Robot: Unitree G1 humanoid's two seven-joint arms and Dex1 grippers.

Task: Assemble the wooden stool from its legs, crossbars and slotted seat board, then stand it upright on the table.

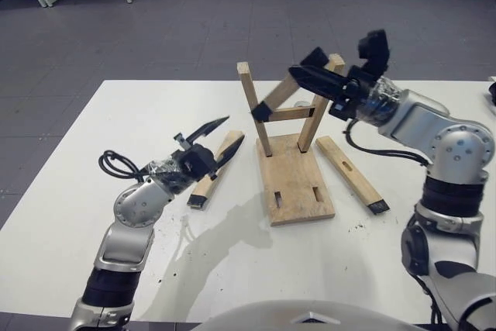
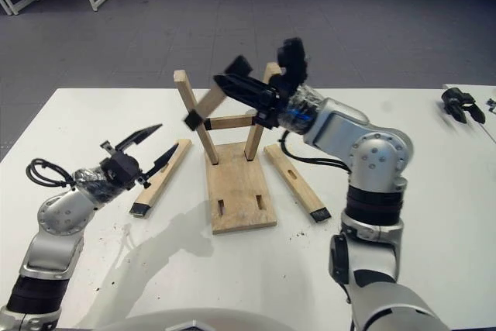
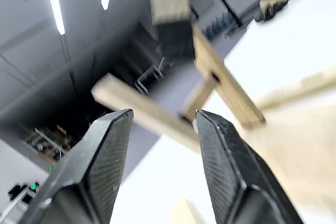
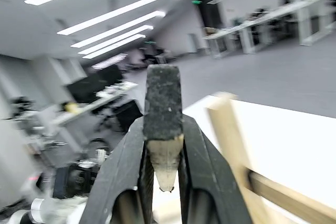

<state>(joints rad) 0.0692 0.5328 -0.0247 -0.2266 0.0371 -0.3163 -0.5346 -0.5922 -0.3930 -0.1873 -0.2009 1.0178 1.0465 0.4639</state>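
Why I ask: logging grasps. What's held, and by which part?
Right gripper clamps a wooden crossbar by its bare shaft; left gripper holds nothing.

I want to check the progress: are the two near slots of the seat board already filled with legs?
No, both near slots of the seat board show as empty holes; legs stand only at its far end.

Silver-grey jointed arms [image 1: 136, 205], black collars [image 1: 108, 287], looped black cables [image 1: 113, 165], tapered textured black fingers [image 3: 105, 169]
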